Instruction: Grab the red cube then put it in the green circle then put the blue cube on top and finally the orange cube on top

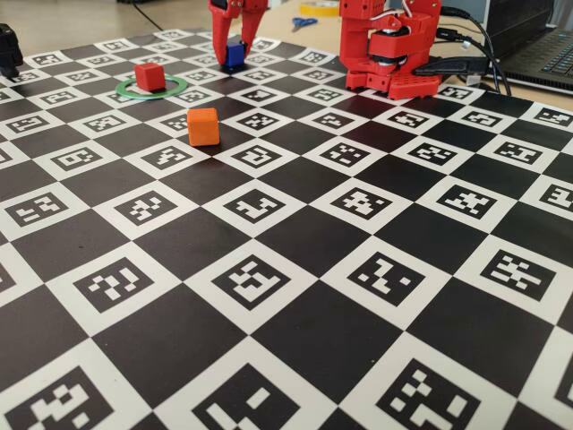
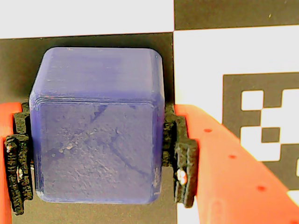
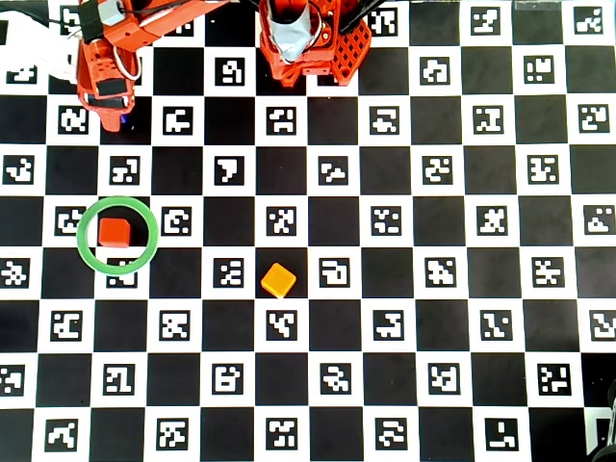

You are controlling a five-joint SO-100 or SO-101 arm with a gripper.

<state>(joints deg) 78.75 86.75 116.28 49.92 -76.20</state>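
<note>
In the fixed view, the red cube (image 1: 149, 76) is seen sitting inside the green circle (image 1: 176, 88), toward the far left of the checkered marker board (image 1: 295, 269). The orange cube (image 1: 203, 126) is placed on the board nearer the camera, well apart from the ring. At the far edge, the blue cube (image 1: 235, 54) is held between the red fingers of the gripper (image 1: 235, 55), low over the board; whether it is touching the surface cannot be told from this angle. The arm's red base (image 1: 391, 49) is seen to the right of it, with a laptop (image 1: 546, 49) beyond.

In the wrist view, the blue cube (image 2: 98, 126) fills most of the picture and is clamped by the gripper (image 2: 98, 154): a black pad (image 2: 184, 158) is pressed against its right face and another against its left face.

In the overhead view, the red cube (image 3: 115, 232) is shown within the green circle (image 3: 89, 252), slightly above its middle. The orange cube (image 3: 279, 280) is turned at an angle, to the right of the ring and clear of it. The gripper (image 3: 120, 120) is found at the upper left, above the ring, and only a sliver of blue is visible beneath it.
</note>
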